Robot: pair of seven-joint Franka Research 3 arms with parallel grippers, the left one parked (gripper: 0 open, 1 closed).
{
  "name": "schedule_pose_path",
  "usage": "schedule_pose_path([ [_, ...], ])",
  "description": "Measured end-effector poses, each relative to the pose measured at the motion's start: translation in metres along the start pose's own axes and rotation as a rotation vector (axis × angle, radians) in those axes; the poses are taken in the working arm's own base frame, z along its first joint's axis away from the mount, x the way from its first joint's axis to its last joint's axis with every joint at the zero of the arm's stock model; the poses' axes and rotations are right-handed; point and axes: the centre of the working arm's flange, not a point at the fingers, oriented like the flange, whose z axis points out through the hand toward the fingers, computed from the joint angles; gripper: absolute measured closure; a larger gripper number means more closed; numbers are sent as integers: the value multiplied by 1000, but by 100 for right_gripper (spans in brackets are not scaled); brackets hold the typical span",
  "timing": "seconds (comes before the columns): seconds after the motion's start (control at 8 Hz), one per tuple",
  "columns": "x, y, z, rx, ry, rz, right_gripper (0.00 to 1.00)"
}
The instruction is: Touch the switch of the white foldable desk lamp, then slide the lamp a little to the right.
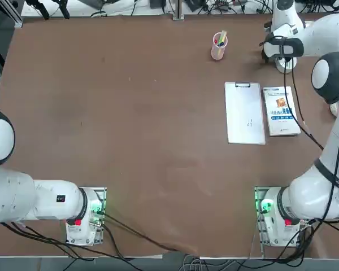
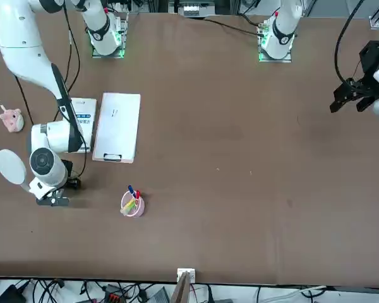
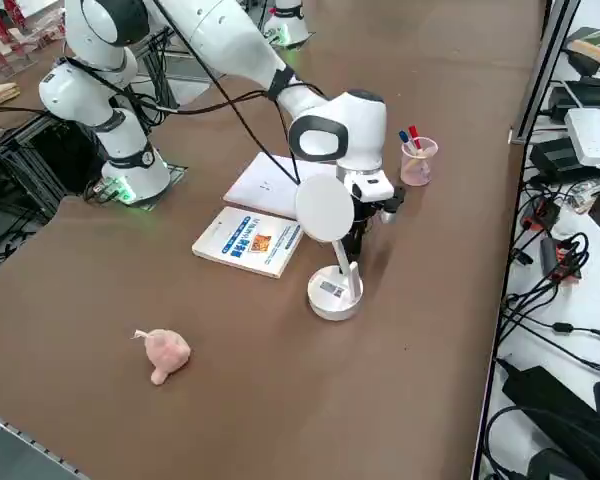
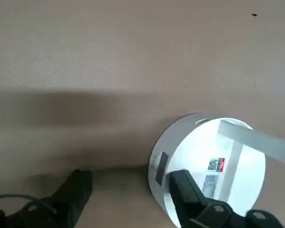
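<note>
Right claw [image 4: 128, 190] hangs low over the tabletop [image 4: 85, 57], fingers spread, gripping nothing; one finger overlaps the round base of the white foldable desk lamp [image 4: 213, 166], the other stands on bare surface beside it. The lamp sits at the robot's far right, beyond the book [image 3: 248, 243]. Judgement: the switch is not identifiable here, so the touch should be light, then the push kept low on the base to avoid tipping the oval head [image 3: 324, 209]. Farther off: clipboard [image 1: 244, 112], pink pen cup [image 1: 219, 46], pink plush toy [image 3: 163, 352]. Cables line the tabletop's edge.
</note>
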Motion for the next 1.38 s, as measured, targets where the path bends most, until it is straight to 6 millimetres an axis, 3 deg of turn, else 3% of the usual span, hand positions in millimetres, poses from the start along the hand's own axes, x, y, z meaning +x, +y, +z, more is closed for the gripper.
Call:
schedule_pose_path([
  [0.38,3,-9,-10,-2,-2,-41,0],
  [0.75,16,-9,-51,-51,-59,-142,0],
  [1.0,24,-12,-77,-136,-68,-313,0],
  [1.38,26,-5,-76,-246,-92,-613,0],
])
